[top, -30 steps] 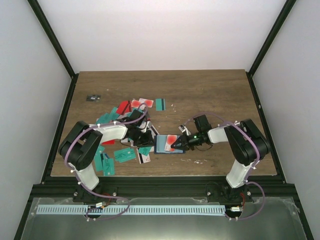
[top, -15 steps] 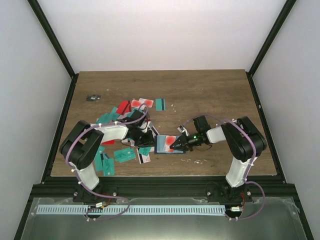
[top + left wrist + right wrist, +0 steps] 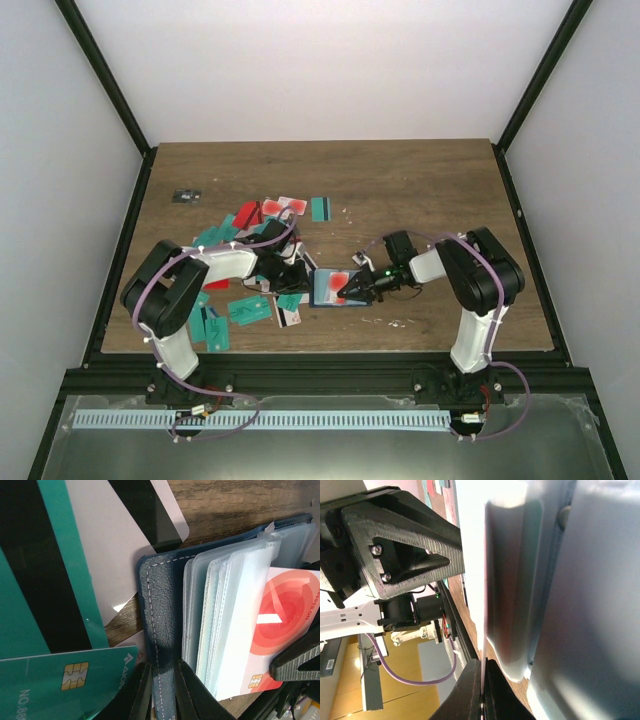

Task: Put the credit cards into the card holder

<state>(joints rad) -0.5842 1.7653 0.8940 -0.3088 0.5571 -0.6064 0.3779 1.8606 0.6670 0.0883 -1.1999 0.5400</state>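
Observation:
The dark navy card holder (image 3: 322, 289) lies open at the table's middle, clear sleeves (image 3: 225, 605) fanned. My left gripper (image 3: 298, 279) is slightly open at its navy cover (image 3: 152, 605), one finger on each side of the stitched edge (image 3: 164, 692). My right gripper (image 3: 350, 290) is shut on a white card with a red blotch (image 3: 287, 607), which lies against the sleeves. That card appears edge-on (image 3: 472, 555) between the right gripper's fingertips (image 3: 483, 695). Many loose credit cards (image 3: 240, 228), mostly teal, lie scattered to the left.
Teal cards (image 3: 250, 310) and a striped one (image 3: 289, 317) lie near the front edge by the left arm. A tiny black-grey object (image 3: 186, 196) sits at the far left back. A teal chip card (image 3: 60, 675) and a white striped card (image 3: 115, 545) lie beside the holder.
The right arm has drawn in a little to the left, carrying the white-and-red card further over the holder. The left gripper has kept its place.

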